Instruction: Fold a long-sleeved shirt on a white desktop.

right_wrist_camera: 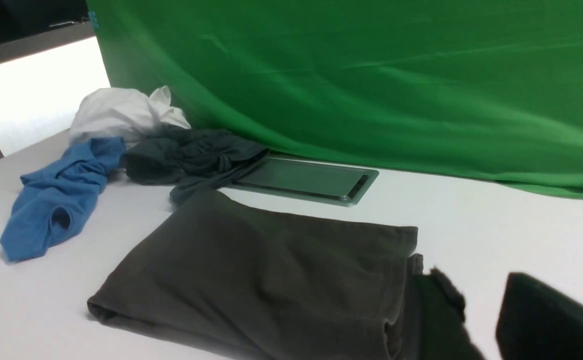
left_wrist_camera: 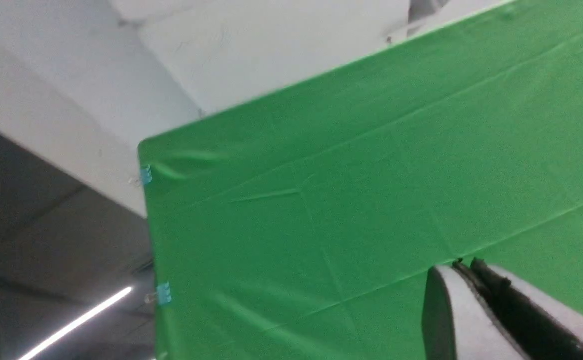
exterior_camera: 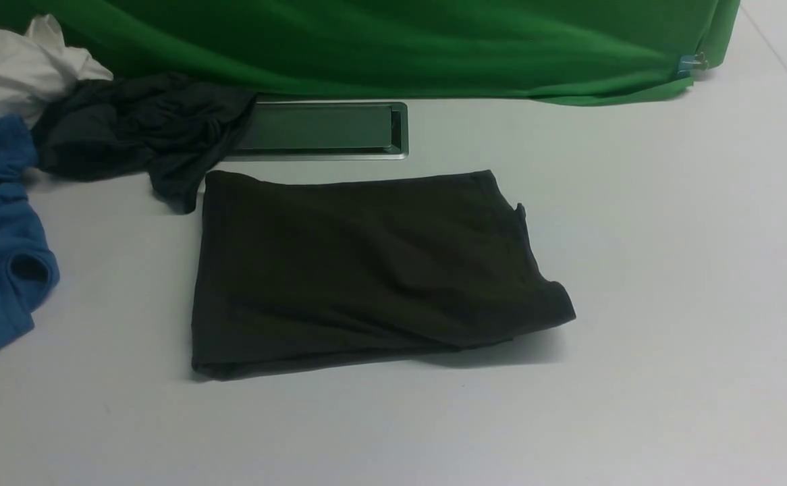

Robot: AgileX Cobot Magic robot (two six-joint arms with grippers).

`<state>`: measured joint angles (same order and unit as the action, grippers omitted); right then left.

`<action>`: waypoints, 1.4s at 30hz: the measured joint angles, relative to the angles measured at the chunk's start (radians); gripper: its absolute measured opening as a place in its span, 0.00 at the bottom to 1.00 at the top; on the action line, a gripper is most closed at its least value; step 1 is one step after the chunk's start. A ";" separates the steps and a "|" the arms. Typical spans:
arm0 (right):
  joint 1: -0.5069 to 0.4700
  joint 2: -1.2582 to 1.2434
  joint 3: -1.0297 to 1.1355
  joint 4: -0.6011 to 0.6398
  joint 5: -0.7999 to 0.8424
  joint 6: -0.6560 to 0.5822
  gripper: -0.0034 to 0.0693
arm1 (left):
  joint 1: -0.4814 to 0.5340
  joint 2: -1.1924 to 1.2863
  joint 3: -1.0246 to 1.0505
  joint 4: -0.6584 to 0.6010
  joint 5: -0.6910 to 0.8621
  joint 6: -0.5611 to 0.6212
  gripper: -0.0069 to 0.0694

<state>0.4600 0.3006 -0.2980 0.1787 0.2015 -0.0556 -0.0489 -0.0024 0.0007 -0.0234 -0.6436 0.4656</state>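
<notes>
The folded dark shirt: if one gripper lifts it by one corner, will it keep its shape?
Probably not. The shirt is soft knit with loose wrinkles, so it would likely droop and unfold. Its layers lie free at the right corner, so they may slide apart. Pushed on the smooth desktop, it may bunch rather than glide.

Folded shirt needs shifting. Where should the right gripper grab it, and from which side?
I would take the long-sleeved shirt at its loose near-right corner, coming in from the robot's right. That corner sticks out past the folded stack and lifts slightly off the white desktop, so the jaws could probably slide around it. The left edge is a flush fold.
</notes>
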 joint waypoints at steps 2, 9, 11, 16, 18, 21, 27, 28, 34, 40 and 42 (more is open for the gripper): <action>0.000 0.000 0.000 0.000 0.000 0.000 0.32 | -0.009 0.000 0.001 0.003 0.038 -0.001 0.12; 0.000 0.000 0.000 0.000 0.000 0.000 0.33 | -0.019 0.000 0.002 -0.076 0.328 0.000 0.12; 0.000 0.000 0.000 0.000 0.000 0.000 0.34 | -0.019 0.000 0.002 -0.127 0.503 -0.015 0.12; 0.000 0.000 0.000 0.000 0.000 0.000 0.35 | -0.019 0.000 0.008 -0.157 0.907 -0.087 0.12; 0.000 0.000 0.000 0.000 0.000 0.000 0.36 | -0.019 0.000 0.008 -0.157 0.921 -0.118 0.12; 0.000 0.000 0.000 0.000 0.000 0.000 0.37 | -0.019 0.000 0.008 -0.145 0.924 -0.179 0.12; 0.000 0.000 0.000 0.000 0.000 0.000 0.37 | -0.019 0.000 0.008 -0.099 0.925 -0.241 0.12; 0.000 0.000 0.000 0.000 0.000 0.000 0.38 | -0.017 0.000 0.008 -0.078 0.925 -0.261 0.12; 0.000 0.000 0.000 0.000 0.000 0.000 0.38 | -0.003 0.000 0.008 -0.053 0.925 -0.294 0.12; 0.000 0.000 0.000 0.001 0.000 0.000 0.38 | 0.034 0.000 0.008 -0.052 0.925 -0.297 0.12; 0.000 0.000 0.000 0.001 0.000 0.000 0.38 | 0.034 0.000 0.008 -0.052 0.925 -0.297 0.12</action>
<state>0.4600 0.3006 -0.2980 0.1797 0.2015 -0.0556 -0.0149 -0.0024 0.0091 -0.0752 0.2811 0.1684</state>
